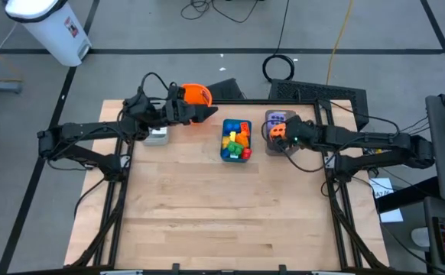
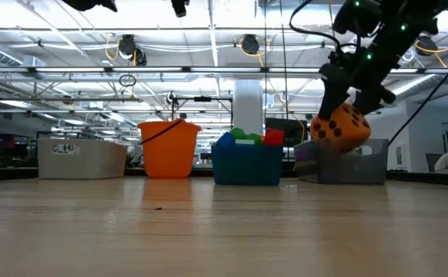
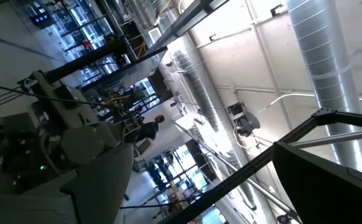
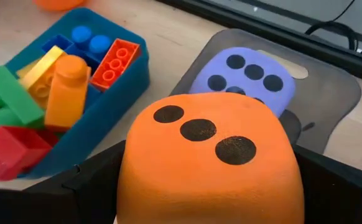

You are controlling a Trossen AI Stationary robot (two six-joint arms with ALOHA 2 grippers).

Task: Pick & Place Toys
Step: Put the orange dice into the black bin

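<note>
Above the table (image 1: 222, 221), your left gripper (image 1: 206, 112) hangs spread and empty by the orange bucket (image 1: 196, 94), the teal tray (image 1: 236, 156) holds bricks (image 4: 44, 93), and your right gripper (image 1: 277, 134) pinches the orange die (image 4: 209, 165) above the grey tray (image 4: 330, 93) holding the purple die (image 4: 246, 78).

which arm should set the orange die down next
Right. The right gripper already holds the large orange foam die, lifted above the grey tray. The left gripper is raised by the orange plastic bucket, carrying nothing.
</note>
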